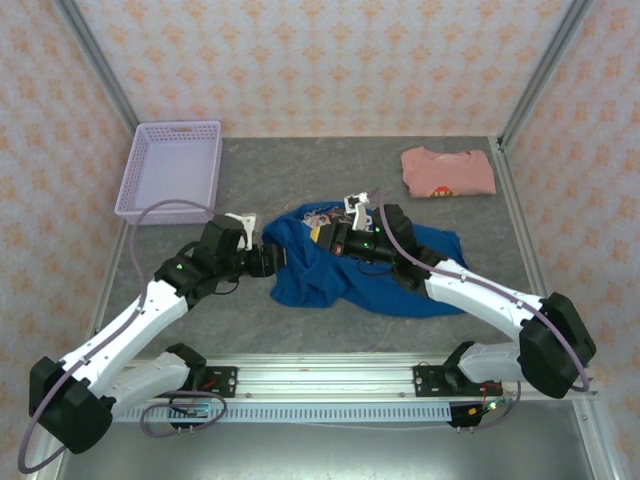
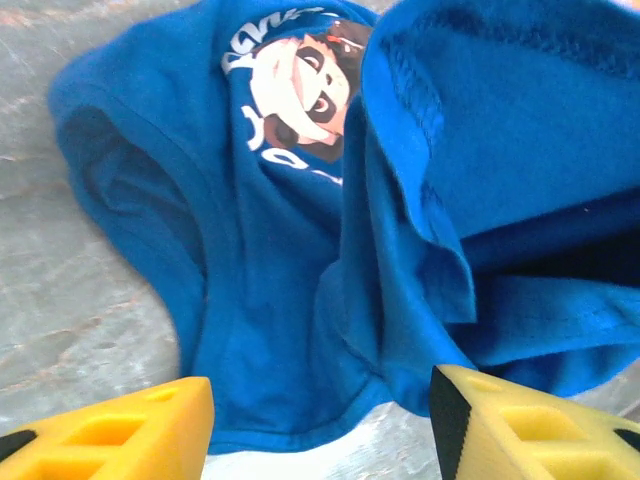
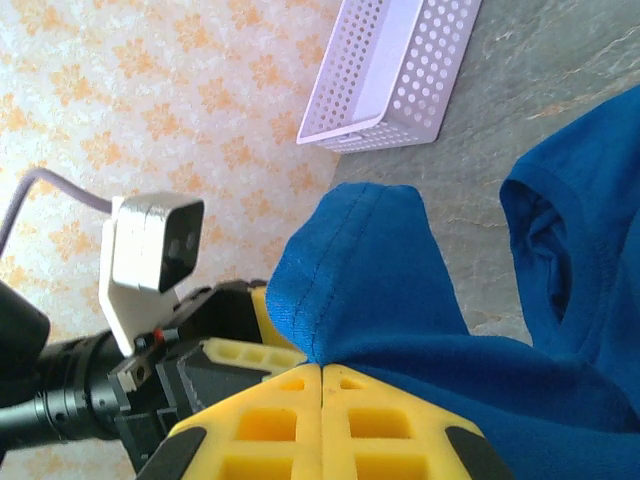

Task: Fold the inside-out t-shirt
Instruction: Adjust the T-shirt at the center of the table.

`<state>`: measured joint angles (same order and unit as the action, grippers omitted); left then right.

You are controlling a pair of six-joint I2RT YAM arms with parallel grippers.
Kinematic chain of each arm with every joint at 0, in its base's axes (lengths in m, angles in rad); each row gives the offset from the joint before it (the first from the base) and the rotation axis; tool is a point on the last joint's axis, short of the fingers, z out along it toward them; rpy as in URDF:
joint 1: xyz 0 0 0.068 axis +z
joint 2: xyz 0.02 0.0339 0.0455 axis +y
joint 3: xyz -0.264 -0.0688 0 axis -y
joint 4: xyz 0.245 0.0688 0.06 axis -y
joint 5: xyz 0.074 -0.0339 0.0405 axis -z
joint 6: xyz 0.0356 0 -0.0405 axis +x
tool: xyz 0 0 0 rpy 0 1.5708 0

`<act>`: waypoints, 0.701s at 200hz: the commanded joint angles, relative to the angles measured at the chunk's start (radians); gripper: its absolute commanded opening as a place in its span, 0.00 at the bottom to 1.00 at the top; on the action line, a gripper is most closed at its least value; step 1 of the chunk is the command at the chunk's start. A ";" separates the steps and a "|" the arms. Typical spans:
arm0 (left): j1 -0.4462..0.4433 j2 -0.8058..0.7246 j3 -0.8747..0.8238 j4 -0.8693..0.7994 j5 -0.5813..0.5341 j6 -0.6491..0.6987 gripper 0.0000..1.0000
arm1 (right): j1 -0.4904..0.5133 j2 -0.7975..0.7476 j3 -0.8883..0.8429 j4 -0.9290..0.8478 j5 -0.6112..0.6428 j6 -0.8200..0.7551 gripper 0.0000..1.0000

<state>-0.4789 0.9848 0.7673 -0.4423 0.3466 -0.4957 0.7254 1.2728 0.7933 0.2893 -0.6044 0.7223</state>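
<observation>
The inside-out t-shirt [image 1: 385,280] lies bunched in the middle of the table [image 1: 300,180], a little toward the near edge. Its long axis runs roughly along that edge, slanting toward the near right corner. It is too crumpled for me to tell which way the collar points.

A printed graphic [image 2: 300,85] faces up on the part nearest the far edge: a cartoon face in white, black and orange. White lettering curves over it, but the cloth folds across the letters and I cannot read them. I see no label or brand tag.

My left gripper [image 1: 268,262] sits at the left end of the heap with its jaws spread. From the left wrist, the two yellow fingers [image 2: 120,435] stand well apart, and the stitched blue hem [image 2: 300,425] lies between them without being clamped.

My right gripper [image 1: 325,238] is over the far side of the heap, jaws pressed together and pinching a fold of the blue cloth [image 3: 360,270]. That fold stands up from the closed fingertips [image 3: 280,420], with a stitched seam running down its left side. Right of it a round, hemmed opening [image 3: 545,235] gapes; I cannot tell whether it is a sleeve or the neck.

A folded salmon-pink shirt [image 1: 448,172] lies near the far right corner. Its small print is too tiny to read. A lavender perforated basket [image 1: 170,170] sits at the far left corner.
</observation>
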 commanded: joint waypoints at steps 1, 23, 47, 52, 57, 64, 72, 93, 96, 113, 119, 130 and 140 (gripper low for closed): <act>-0.020 0.018 -0.008 0.157 0.069 -0.104 0.56 | -0.004 0.003 0.001 0.037 0.028 0.003 0.00; -0.047 0.088 0.033 0.199 0.103 -0.127 0.47 | -0.004 -0.002 0.000 0.028 0.033 -0.003 0.00; -0.065 0.147 0.067 0.226 0.103 -0.134 0.40 | -0.004 -0.009 -0.002 0.018 0.041 -0.012 0.00; -0.066 0.157 0.071 0.229 0.101 -0.138 0.39 | -0.004 -0.011 -0.004 0.018 0.041 -0.011 0.00; -0.066 0.168 0.078 0.230 0.099 -0.142 0.37 | -0.004 -0.013 -0.005 0.017 0.043 -0.012 0.00; -0.067 0.180 0.088 0.228 0.098 -0.138 0.35 | -0.004 -0.013 -0.006 0.017 0.043 -0.011 0.00; -0.068 0.189 0.097 0.221 0.090 -0.135 0.34 | -0.004 -0.014 -0.008 0.016 0.042 -0.013 0.00; -0.068 0.208 0.106 0.216 0.064 -0.128 0.31 | -0.004 -0.018 -0.011 0.016 0.045 -0.016 0.00; -0.067 0.212 0.108 0.213 0.060 -0.128 0.30 | -0.005 -0.019 -0.011 0.016 0.045 -0.017 0.00; -0.067 0.241 0.123 0.204 0.055 -0.118 0.28 | -0.004 -0.019 -0.009 0.014 0.043 -0.020 0.00; -0.068 0.251 0.128 0.204 0.057 -0.115 0.28 | -0.005 -0.021 -0.009 0.014 0.043 -0.021 0.00; -0.068 0.269 0.136 0.214 0.067 -0.116 0.27 | -0.004 -0.020 -0.012 0.014 0.041 -0.020 0.00; -0.068 0.284 0.142 0.226 0.073 -0.117 0.27 | -0.004 -0.021 -0.011 0.017 0.043 -0.021 0.00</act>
<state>-0.5419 1.2400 0.8707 -0.2543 0.4301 -0.6209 0.7235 1.2728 0.7887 0.2852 -0.5743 0.7204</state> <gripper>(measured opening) 0.272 0.046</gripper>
